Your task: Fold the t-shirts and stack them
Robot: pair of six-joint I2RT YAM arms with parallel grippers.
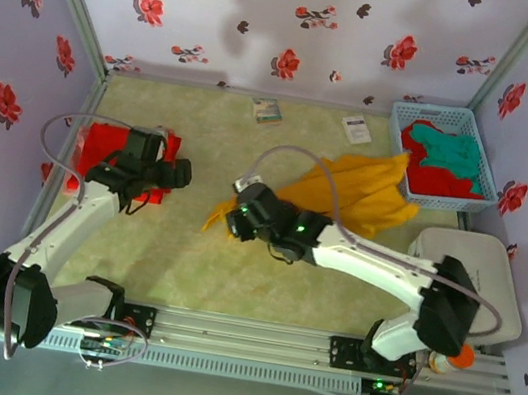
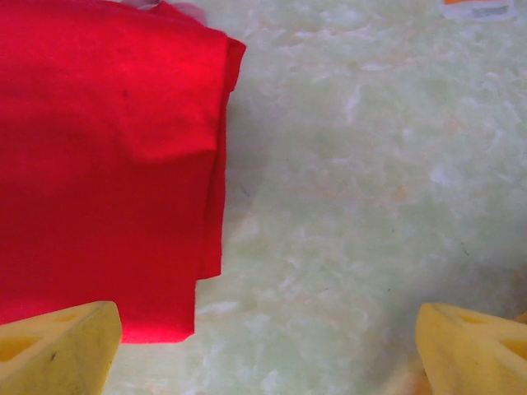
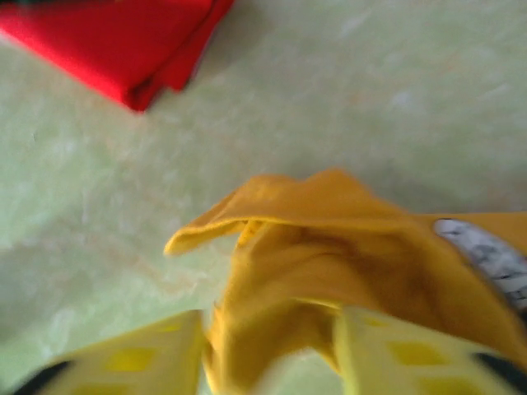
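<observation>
A folded red t-shirt (image 1: pixel 100 145) (image 2: pixel 99 164) lies at the table's left side. My left gripper (image 1: pixel 153 164) (image 2: pixel 265 322) hovers at its right edge, open, with bare table between its fingers. A mustard-yellow t-shirt (image 1: pixel 366 194) (image 3: pixel 329 247) lies crumpled from the middle of the table toward the basket. My right gripper (image 1: pixel 239 216) (image 3: pixel 272 329) is at the shirt's left tip. Its jaws stand apart with a bunched fold of yellow cloth between them; the view is blurred. The red shirt's corner (image 3: pixel 123 41) lies beyond it.
A blue mesh basket (image 1: pixel 484 184) at the back right holds a red shirt (image 1: pixel 439 181) and a teal shirt (image 1: pixel 449 152). Two paper cards (image 1: pixel 267 111) (image 1: pixel 357 129) lie near the back wall. A white pad (image 1: pixel 492 287) sits at the right edge.
</observation>
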